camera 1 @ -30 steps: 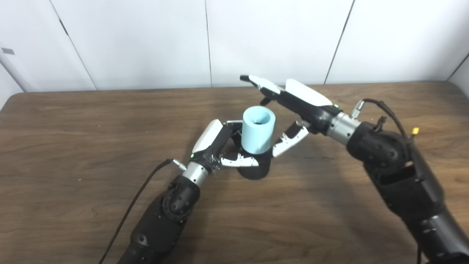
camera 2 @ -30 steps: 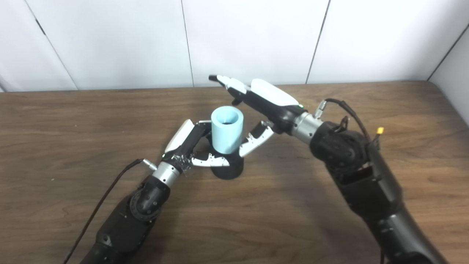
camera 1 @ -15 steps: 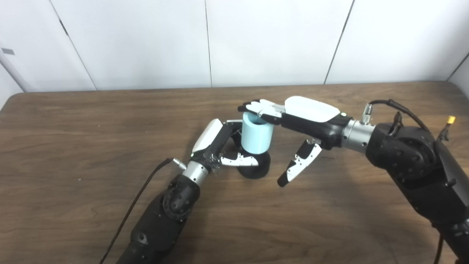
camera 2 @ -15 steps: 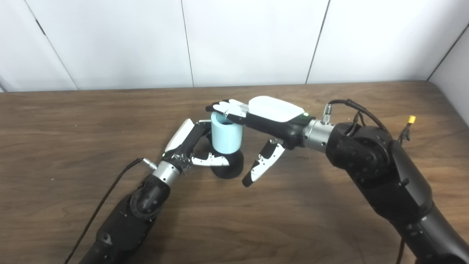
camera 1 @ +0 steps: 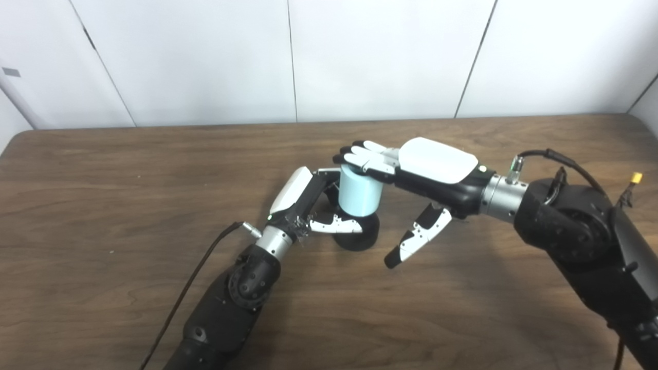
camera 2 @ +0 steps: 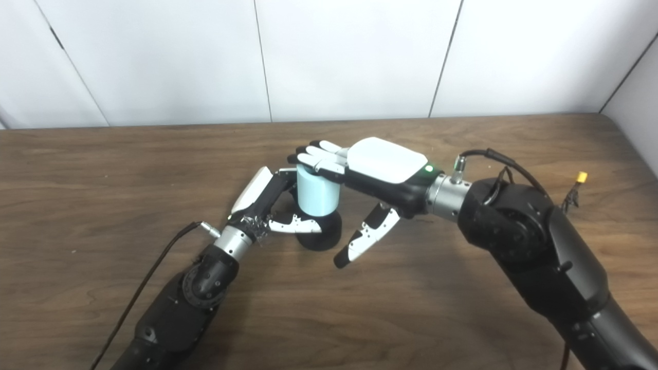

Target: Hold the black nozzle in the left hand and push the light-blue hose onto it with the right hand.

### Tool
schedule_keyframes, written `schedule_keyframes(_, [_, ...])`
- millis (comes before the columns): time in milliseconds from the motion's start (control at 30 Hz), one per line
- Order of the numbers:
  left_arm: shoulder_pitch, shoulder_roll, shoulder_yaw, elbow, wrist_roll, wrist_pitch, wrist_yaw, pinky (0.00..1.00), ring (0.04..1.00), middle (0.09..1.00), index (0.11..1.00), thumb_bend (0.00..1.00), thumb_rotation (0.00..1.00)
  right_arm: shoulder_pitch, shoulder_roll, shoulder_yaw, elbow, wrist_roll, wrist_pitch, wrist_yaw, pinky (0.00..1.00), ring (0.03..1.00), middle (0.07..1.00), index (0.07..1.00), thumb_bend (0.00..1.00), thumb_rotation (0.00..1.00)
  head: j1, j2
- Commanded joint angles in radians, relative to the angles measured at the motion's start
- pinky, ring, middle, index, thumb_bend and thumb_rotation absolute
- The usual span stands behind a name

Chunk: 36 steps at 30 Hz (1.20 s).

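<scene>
The black nozzle (camera 1: 357, 235) stands upright on the table, and my left hand (camera 1: 308, 205) is shut around its lower part. The light-blue hose (camera 1: 360, 194), a short wide tube, sits upright on top of the nozzle. My right hand (camera 1: 406, 169) is open and flat, palm down, with its fingers (camera 1: 362, 156) lying over the hose's top rim. Its thumb (camera 1: 416, 239) hangs down to the right of the nozzle, apart from it. The same scene shows in the right eye view, with the hose (camera 2: 317, 192) under the right hand (camera 2: 367, 164).
The brown wooden table (camera 1: 103, 195) reaches to a white panelled wall at the back. A black cable (camera 1: 190, 280) runs along my left forearm. A cable with a yellow plug (camera 1: 636, 178) hangs by my right arm.
My right hand has swung in from behind the hose, turned palm down, and its fingers now cover the top rim. The hose sits as high on the nozzle as before. My left hand has stayed put.
</scene>
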Motion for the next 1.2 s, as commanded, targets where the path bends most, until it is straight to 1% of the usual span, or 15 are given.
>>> schedule_keyframes(0, [0.085,0.026,-0.019,0.076,0.032,0.044,-0.024,0.44,0.431,0.461,0.530,0.50,0.00,-0.012,-0.031,0.014,-0.028,-0.023,-0.037,0.025,0.90,0.992,0.984,0.957,0.80,0.61,0.000,0.000])
schedule_keyframes(133, [0.083,0.025,-0.019,0.080,0.029,0.037,-0.023,0.44,0.429,0.461,0.530,0.50,0.00,-0.005,-0.050,0.054,-0.022,-0.068,-0.044,0.071,0.89,0.962,0.953,0.911,0.81,0.62,0.003,0.002])
schedule_keyframes(267, [0.082,0.024,-0.019,0.083,0.029,0.034,-0.021,0.44,0.426,0.465,0.539,0.50,0.00,0.000,-0.069,0.107,-0.007,-0.129,-0.055,0.102,0.87,0.961,0.937,0.887,0.82,0.63,0.003,0.004])
schedule_keyframes(400, [0.085,0.025,-0.019,0.077,0.032,0.038,-0.020,0.44,0.427,0.463,0.532,0.50,0.00,0.008,-0.077,0.152,-0.001,-0.176,-0.041,0.117,0.90,0.958,0.937,0.893,0.83,0.64,0.005,0.005])
schedule_keyframes(533, [0.086,0.027,-0.018,0.075,0.031,0.034,-0.019,0.44,0.428,0.463,0.529,0.50,0.00,0.013,-0.072,0.176,-0.007,-0.205,-0.019,0.140,0.92,0.970,0.950,0.906,0.82,0.65,0.005,0.005])
schedule_keyframes(633, [0.086,0.025,-0.017,0.075,0.025,0.029,-0.021,0.45,0.429,0.466,0.537,0.50,0.00,0.018,-0.067,0.193,-0.006,-0.224,-0.018,0.145,0.92,0.974,0.954,0.910,0.82,0.65,0.004,0.008])
schedule_keyframes(833, [0.083,0.024,-0.019,0.085,0.029,0.015,-0.011,0.44,0.430,0.465,0.531,0.50,0.00,0.032,-0.058,0.213,0.000,-0.231,-0.028,0.134,0.88,0.969,0.955,0.908,0.83,0.66,0.004,0.011])
schedule_keyframes(933, [0.084,0.024,-0.017,0.082,0.028,0.018,-0.012,0.44,0.430,0.467,0.528,0.50,0.00,0.037,-0.057,0.217,0.001,-0.238,-0.016,0.139,0.90,0.984,0.970,0.930,0.83,0.68,0.005,0.012])
schedule_keyframes(1033, [0.085,0.024,-0.018,0.083,0.032,0.019,-0.008,0.44,0.429,0.468,0.528,0.50,0.00,0.050,-0.052,0.209,-0.001,-0.251,0.006,0.133,0.90,0.991,0.988,0.963,0.82,0.69,0.003,0.013])
schedule_keyframes(1167, [0.083,0.024,-0.018,0.081,0.035,0.024,-0.009,0.44,0.432,0.465,0.528,0.50,0.00,0.078,-0.047,0.193,0.005,-0.266,0.018,0.101,0.91,1.000,1.000,0.996,0.80,0.70,0.005,0.014])
